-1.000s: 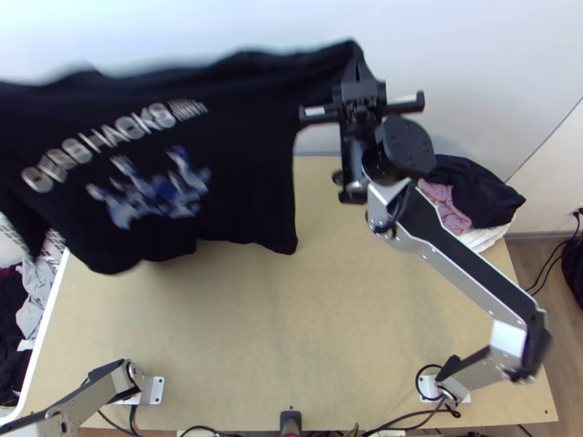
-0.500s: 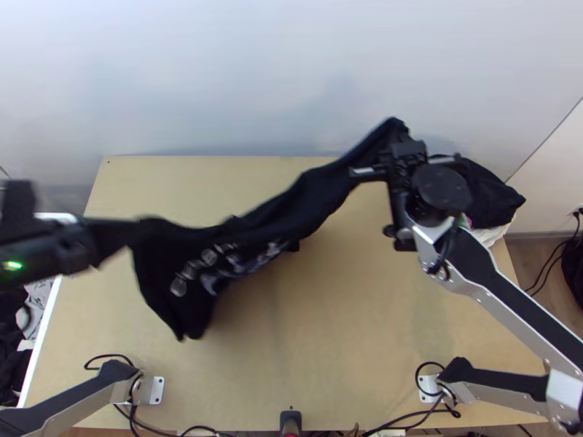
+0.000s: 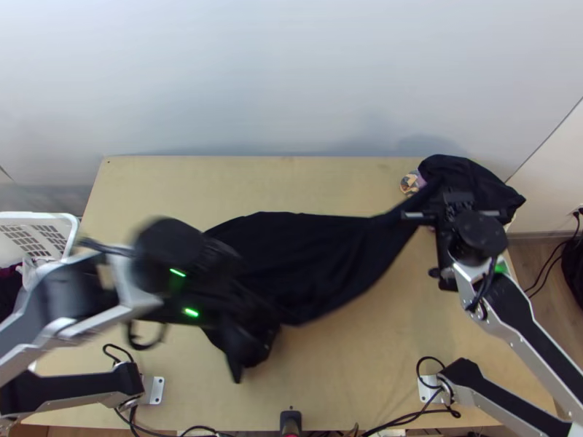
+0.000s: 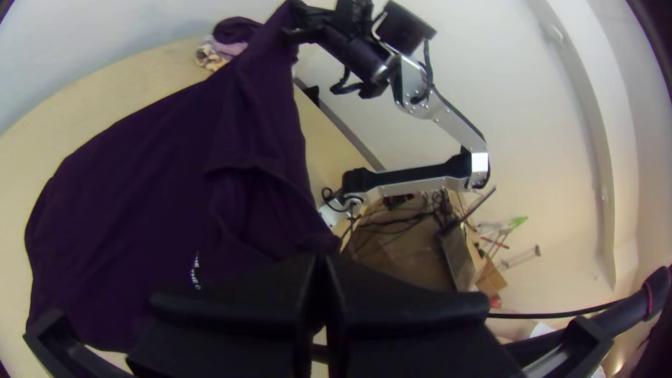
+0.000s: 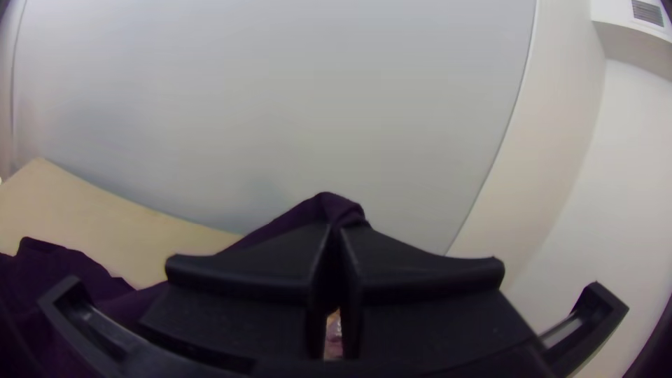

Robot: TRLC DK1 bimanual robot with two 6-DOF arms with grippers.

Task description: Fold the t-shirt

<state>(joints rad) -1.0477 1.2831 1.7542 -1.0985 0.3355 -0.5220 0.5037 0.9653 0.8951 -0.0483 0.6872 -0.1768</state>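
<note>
We've swung our left fingers [image 4: 238, 308] in to seven o'clock, our right fingers [image 5: 238, 276] toward three, both pinched closed on the black T-shirt [image 3: 313, 255] slung across the surface [image 3: 350, 379]. Pulling farther right might snag the clothes pile [image 3: 492, 193].

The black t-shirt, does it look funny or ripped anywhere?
I can't see any rip. But the black t-shirt does look lopsided: it spreads wide in the middle, then narrows like a rope up to the right gripper. That looks odd because the left gripper pinches it too, so it hangs crooked between them.
</note>
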